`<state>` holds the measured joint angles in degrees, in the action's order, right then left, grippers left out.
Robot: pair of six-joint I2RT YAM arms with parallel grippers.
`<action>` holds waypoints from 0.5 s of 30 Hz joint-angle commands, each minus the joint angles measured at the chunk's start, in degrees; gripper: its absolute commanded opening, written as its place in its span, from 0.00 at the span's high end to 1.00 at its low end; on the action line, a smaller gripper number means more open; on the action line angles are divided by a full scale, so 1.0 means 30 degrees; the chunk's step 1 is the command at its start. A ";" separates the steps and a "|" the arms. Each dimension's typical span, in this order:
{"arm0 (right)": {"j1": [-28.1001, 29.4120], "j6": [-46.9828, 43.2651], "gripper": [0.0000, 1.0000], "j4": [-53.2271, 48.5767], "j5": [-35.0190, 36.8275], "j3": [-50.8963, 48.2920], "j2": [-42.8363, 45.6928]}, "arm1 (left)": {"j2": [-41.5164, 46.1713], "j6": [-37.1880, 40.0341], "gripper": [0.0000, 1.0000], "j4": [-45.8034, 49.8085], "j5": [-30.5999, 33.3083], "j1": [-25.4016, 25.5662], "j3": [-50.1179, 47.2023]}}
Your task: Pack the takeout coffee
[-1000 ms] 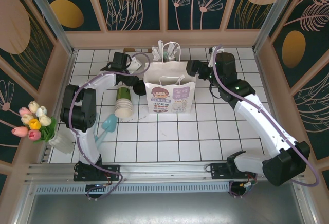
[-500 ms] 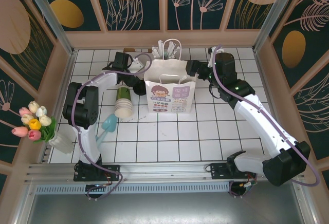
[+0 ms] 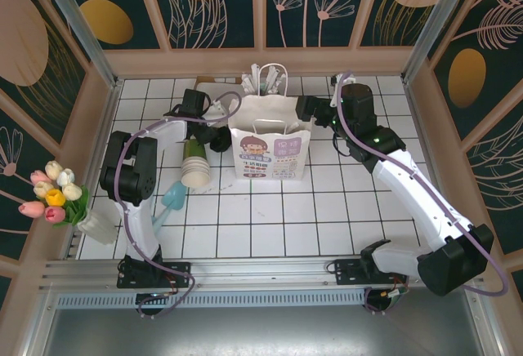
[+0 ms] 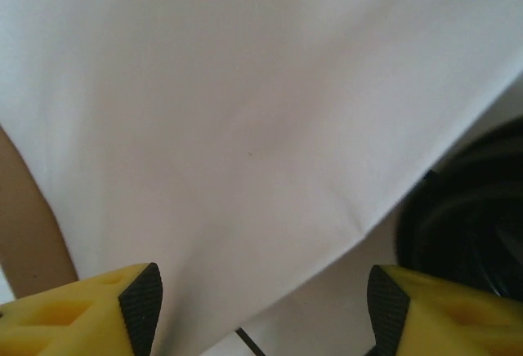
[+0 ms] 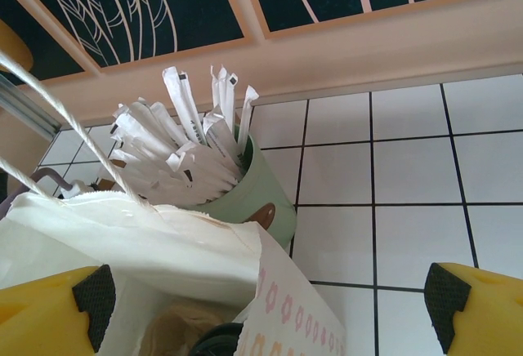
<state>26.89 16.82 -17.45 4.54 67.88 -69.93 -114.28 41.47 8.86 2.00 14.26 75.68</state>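
A white paper bag (image 3: 270,140) with a cartoon print stands mid-table. Low inside its open mouth a dark round top (image 5: 214,342) shows, which looks like the takeout coffee's lid; the rest is hidden. My left gripper (image 3: 216,114) is at the bag's left side. In the left wrist view it (image 4: 261,311) is open, with the bag's white wall (image 4: 245,127) close in front. My right gripper (image 3: 304,109) hovers at the bag's upper right edge, open (image 5: 270,315), with the flower-printed bag edge (image 5: 294,307) between its fingers, held by neither.
A pale green cup of white wrapped sticks (image 5: 253,201) stands just behind the bag. A stack of lidless cups (image 3: 194,164) lies left of the bag, beside a black round thing (image 3: 219,139). A teal item (image 3: 172,196) and tulips in a vase (image 3: 57,197) are at the left.
My left gripper has moved down a little at the bag's left side. The right arm has not moved.
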 commanded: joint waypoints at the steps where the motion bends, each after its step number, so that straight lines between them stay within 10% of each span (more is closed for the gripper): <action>1: 0.0153 -0.0274 0.01 -0.0203 0.0363 0.0616 0.0048 | 0.0254 -0.0093 0.38 -0.0810 -0.0579 -0.0088 0.0193; 8: 0.0188 -0.0324 0.01 -0.0188 0.0393 0.0598 0.0135 | 0.0973 -0.0295 0.85 -0.0696 -0.1255 -0.0084 0.0729; 15: 0.0217 -0.0509 0.01 -0.0082 0.0287 0.0504 0.0186 | 0.2763 -0.2040 1.00 -0.2605 -0.1168 -0.0121 -0.0103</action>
<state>27.11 16.75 -17.45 4.71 67.88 -69.93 -110.83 38.94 5.91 -1.02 14.20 76.03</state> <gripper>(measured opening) 0.990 0.052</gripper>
